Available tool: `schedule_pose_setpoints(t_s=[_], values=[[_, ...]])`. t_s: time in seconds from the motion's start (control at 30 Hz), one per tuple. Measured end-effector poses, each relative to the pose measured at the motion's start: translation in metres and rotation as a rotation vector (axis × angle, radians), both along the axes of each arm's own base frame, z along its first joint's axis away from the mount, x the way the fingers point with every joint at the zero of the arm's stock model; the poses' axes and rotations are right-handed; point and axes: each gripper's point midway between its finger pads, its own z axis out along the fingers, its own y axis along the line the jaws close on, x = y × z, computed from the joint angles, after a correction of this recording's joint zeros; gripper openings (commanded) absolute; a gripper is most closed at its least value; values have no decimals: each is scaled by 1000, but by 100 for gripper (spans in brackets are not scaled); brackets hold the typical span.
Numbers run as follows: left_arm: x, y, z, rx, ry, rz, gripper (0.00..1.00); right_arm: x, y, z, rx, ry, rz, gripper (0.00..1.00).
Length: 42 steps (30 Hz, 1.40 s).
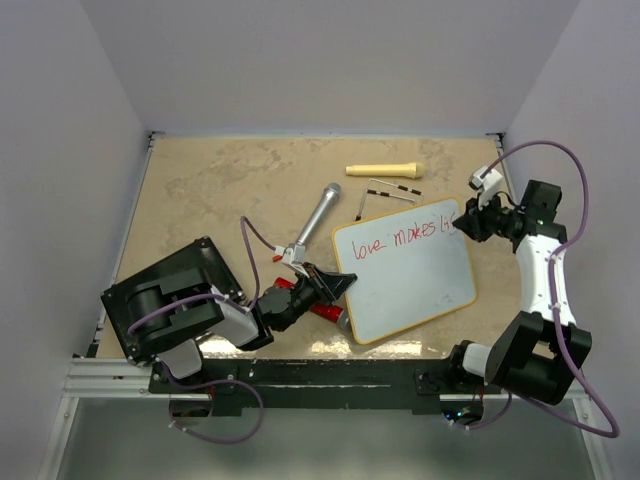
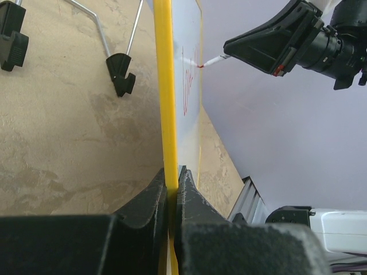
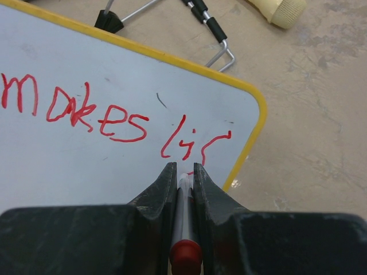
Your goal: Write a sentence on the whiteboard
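The board (image 1: 410, 290) lay tilted on the table (image 1: 220, 190), toward 4 o'clock from the table's middle in the top view. The left gripper (image 1: 335, 288) was at the board's 9 o'clock edge. Its fingers (image 2: 143, 206) were pressed together on the yellow frame (image 2: 164, 86), one on each face. The right gripper (image 1: 466, 224) hung over the board's 1 o'clock corner. Its fingers (image 3: 157, 195) were closed around a marker (image 3: 183, 197) whose tip met the white surface.

The sentence (image 1: 398, 238) read "love makes li" in red, followed by one more stroke that looked unfinished. I judged the step in hand to be writing the third word. The line had nearly reached the frame at 3 o'clock, so little white was left. The next move probably called for a short, tight stroke to finish that letter. Otherwise the marker would need to lift and start a second line lower, toward 9 o'clock. Either way the left clamp would have to keep the board from sliding.
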Motion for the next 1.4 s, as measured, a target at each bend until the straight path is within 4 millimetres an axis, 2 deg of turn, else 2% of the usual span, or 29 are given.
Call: schedule_pose_setpoints(t_s=[0.1,0.3,0.67,0.93,1.4], values=[[0,0,0,1,-2,-2,0,-3,6,3,26,6,24,0],[0,0,0,2,-5,-3,0,5,6,19,49,-40,2,0],[-1,0,0,4,-8,-5,0,13,2,16,56,-33,-25,0],[-1,0,0,5,-8,-5,0,29,-10,26,37,-91,-90,0],[0,0,0,4,-9,-6,0,18,-7,17,21,-50,-63,0]])
